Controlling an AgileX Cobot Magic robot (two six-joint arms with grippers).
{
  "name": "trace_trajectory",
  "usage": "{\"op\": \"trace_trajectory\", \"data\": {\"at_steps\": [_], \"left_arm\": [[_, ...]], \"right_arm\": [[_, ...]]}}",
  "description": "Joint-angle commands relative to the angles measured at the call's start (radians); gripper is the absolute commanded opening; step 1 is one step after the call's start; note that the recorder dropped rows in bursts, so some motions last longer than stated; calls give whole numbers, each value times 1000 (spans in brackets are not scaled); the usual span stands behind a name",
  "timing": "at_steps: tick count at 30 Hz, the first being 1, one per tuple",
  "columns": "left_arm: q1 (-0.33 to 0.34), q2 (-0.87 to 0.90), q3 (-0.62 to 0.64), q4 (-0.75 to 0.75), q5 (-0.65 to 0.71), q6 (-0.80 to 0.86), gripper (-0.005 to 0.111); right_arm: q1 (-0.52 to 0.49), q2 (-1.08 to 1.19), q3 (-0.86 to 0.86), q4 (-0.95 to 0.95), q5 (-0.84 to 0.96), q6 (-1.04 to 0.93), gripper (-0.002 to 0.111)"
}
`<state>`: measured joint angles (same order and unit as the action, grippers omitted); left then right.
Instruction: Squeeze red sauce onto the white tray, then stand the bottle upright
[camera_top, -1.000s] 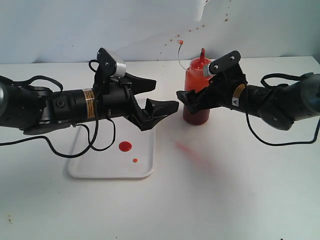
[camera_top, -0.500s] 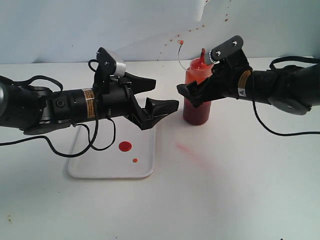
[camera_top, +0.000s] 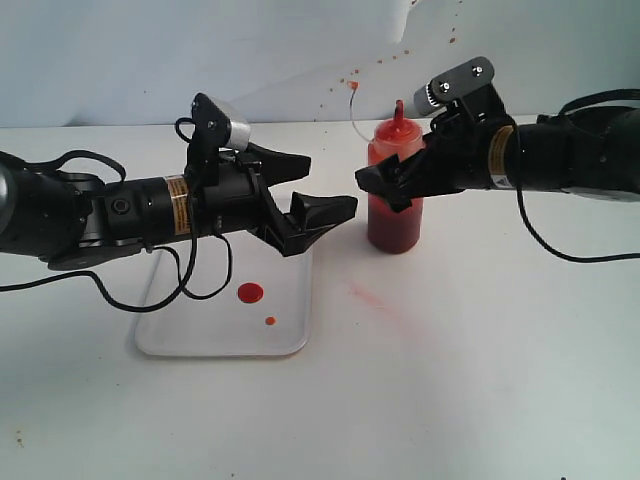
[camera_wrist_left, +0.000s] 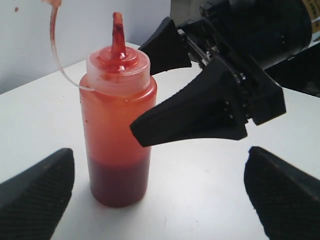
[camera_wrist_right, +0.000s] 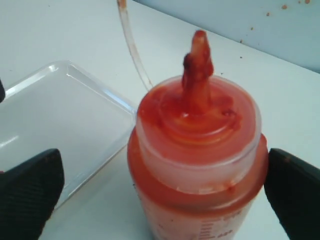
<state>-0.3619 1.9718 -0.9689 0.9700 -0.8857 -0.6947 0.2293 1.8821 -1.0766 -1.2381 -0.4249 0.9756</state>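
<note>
1. Bottle (camera_top: 393, 190): upright on the surface (camera_top: 480, 350), near the white tray (camera_top: 175, 340) but off it; stands unaided.
2. Red sauce (camera_top: 250, 293): two round blobs on the tray; squeezing judged done.
3. Right pincer (camera_top: 383, 187): wide, empty, jaws flanking the bottle's shoulder; arm roughly level.
4. Left pincer (camera_top: 332, 187): wide, empty, above the tray's corner; arm roughly level.

Upright bottle (camera_wrist_right: 197, 165) sits between the claw's (camera_wrist_right: 160, 195) spread fingers (camera_wrist_right: 30, 192).

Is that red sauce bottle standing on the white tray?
No, the bottle stands upright on the table, apart from the white tray, which holds only two red sauce blobs.
</note>
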Motion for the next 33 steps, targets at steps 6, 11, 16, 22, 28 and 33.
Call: {"op": "trace_trajectory", "data": {"at_steps": [6, 11, 16, 22, 28, 33], "left_arm": [[2, -5, -2, -19, -8, -1, 86], [2, -5, -2, -19, -8, -1, 86], [2, -5, -2, -19, -8, -1, 86], [2, -5, -2, -19, -8, -1, 86], [2, -5, -2, -27, -8, -1, 86], [2, -5, -2, -27, -8, -1, 86]], "right_arm": [[1, -62, 23, -86, 84, 124, 105], [1, -66, 23, -86, 72, 133, 105], [1, -78, 25, -94, 100, 156, 105], [1, -153, 85, -95, 100, 158, 105], [1, -300, 219, 8, 221, 159, 105], [1, -349, 330, 59, 357, 154, 105]]}}
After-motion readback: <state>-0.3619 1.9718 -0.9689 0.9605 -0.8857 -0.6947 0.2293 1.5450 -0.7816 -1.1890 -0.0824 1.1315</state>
